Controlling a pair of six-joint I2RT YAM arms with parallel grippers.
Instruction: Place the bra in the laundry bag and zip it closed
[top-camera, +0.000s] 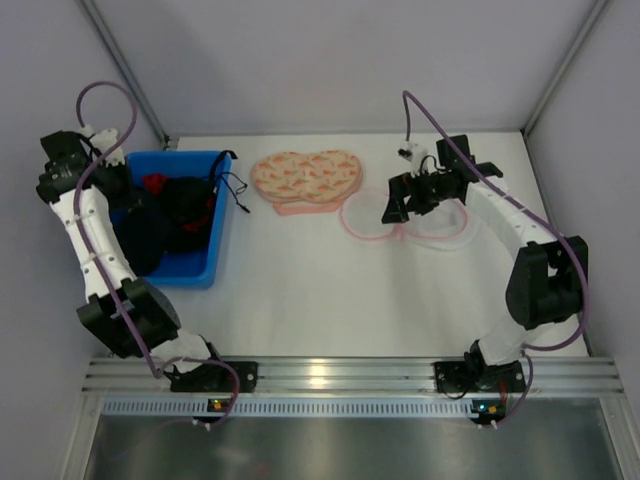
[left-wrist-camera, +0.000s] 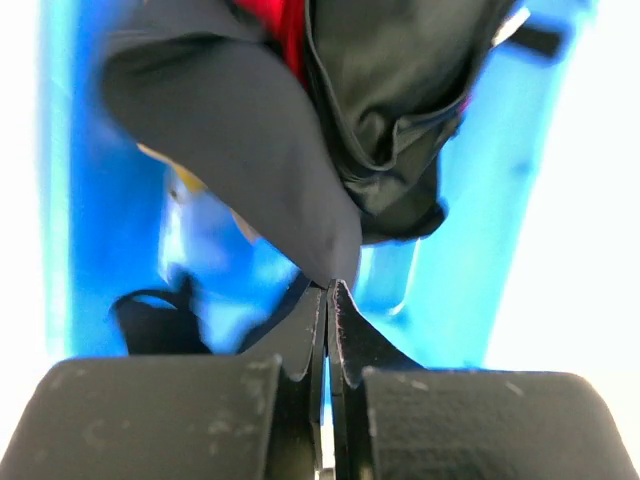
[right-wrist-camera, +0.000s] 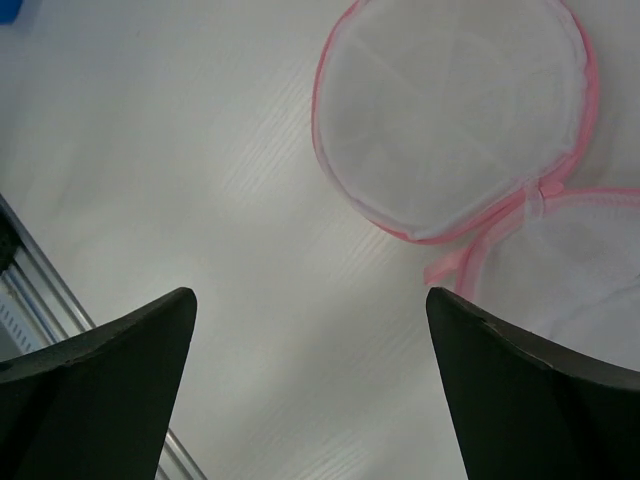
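1. Inside the bin (left-wrist-camera: 90, 200), the bra (left-wrist-camera: 250, 150) lies bunched, with the left claw (left-wrist-camera: 328, 290) pressed together, pinching its fold.
2. Soft, light, limp — take a thicker bunch.
3. Well right of the bin, the right claw (right-wrist-camera: 310, 295) hangs spread.

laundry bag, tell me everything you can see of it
The laundry bag is a small pouch of translucent white mesh edged with a pink zip rim. It is unzipped and spread flat as two round halves joined at one spot on the rim, with nothing dark inside. It lies on the white table, just to the right of the peach heart-shaped cloth. The open right gripper hovers above it, seemingly without touching.
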